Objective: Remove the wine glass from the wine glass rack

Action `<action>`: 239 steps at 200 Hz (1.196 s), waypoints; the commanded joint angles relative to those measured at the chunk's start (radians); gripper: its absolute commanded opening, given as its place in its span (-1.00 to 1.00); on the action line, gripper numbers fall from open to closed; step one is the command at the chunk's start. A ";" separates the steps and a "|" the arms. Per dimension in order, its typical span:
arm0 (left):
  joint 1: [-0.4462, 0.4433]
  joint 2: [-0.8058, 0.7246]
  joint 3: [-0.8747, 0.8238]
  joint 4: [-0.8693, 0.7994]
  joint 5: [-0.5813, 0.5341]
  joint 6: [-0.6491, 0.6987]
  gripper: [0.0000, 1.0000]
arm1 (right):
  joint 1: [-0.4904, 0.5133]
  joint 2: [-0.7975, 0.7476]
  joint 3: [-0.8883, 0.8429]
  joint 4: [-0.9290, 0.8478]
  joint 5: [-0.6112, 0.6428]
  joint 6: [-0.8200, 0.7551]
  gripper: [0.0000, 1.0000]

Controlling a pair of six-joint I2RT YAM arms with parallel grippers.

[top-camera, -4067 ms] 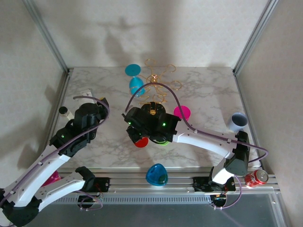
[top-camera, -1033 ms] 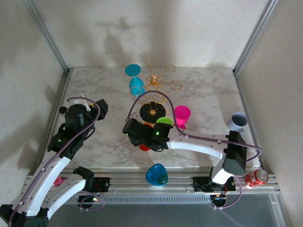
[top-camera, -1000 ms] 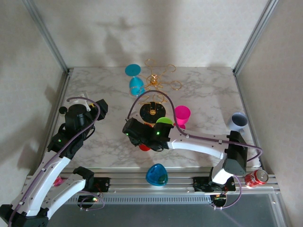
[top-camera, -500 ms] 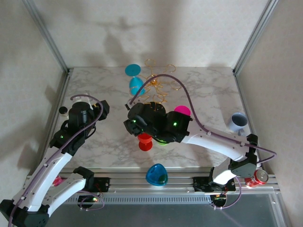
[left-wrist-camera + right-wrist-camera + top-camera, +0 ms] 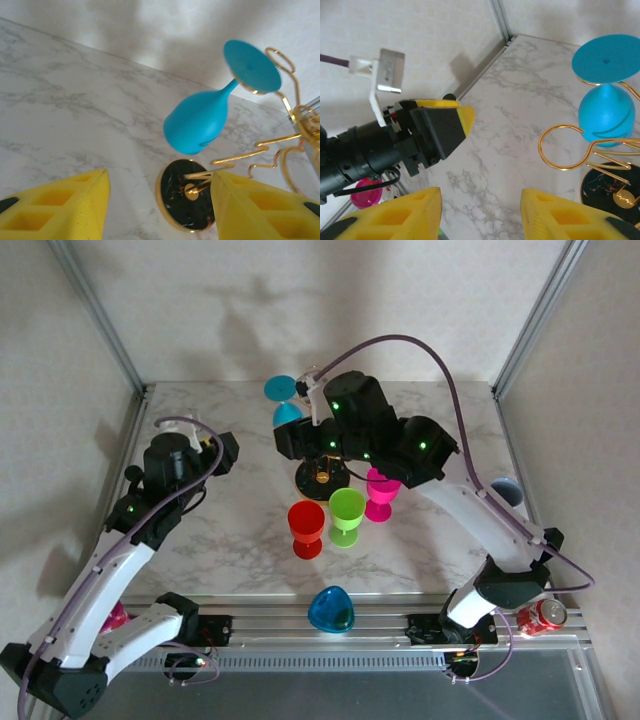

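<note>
A blue wine glass (image 5: 287, 414) (image 5: 200, 122) (image 5: 607, 117) hangs upside down by its foot on the gold wire wine glass rack (image 5: 280, 145) (image 5: 565, 147). The rack's round black base (image 5: 318, 478) (image 5: 185, 202) stands on the marble table. My left gripper (image 5: 225, 452) (image 5: 160, 174) is open and empty, to the left of the glass and aimed at it. Raised over the rack, my right gripper (image 5: 284, 440) (image 5: 481, 192) is open and empty, right beside the glass. The right arm hides most of the rack from above.
Red (image 5: 306, 528), green (image 5: 346, 515) and pink (image 5: 380, 495) glasses stand upright in front of the rack. A blue glass (image 5: 330, 610) lies at the near edge. A grey cup (image 5: 505, 490) and a red can (image 5: 540, 615) sit on the right.
The right arm has left the red glass standing on the table, risen, and swung back over the rack, its jaws much wider. The left gripper has edged toward the rack.
</note>
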 commanded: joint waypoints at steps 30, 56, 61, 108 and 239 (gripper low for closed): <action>0.031 0.185 0.153 0.131 0.099 0.053 0.11 | -0.091 0.019 -0.019 0.078 -0.185 0.005 -0.09; 0.114 0.278 0.206 0.199 0.230 0.014 0.13 | -0.144 0.031 -0.009 0.099 -0.240 0.014 -0.09; 0.131 0.294 0.212 0.214 0.256 0.007 0.15 | -0.155 0.036 -0.003 0.101 -0.252 0.017 -0.09; 0.199 0.438 0.305 0.305 0.473 -0.035 0.20 | -0.220 0.081 0.051 0.107 -0.315 0.029 -0.09; 0.256 0.551 0.273 0.424 0.784 -0.163 0.10 | -0.239 0.084 0.041 0.135 -0.317 0.041 -0.09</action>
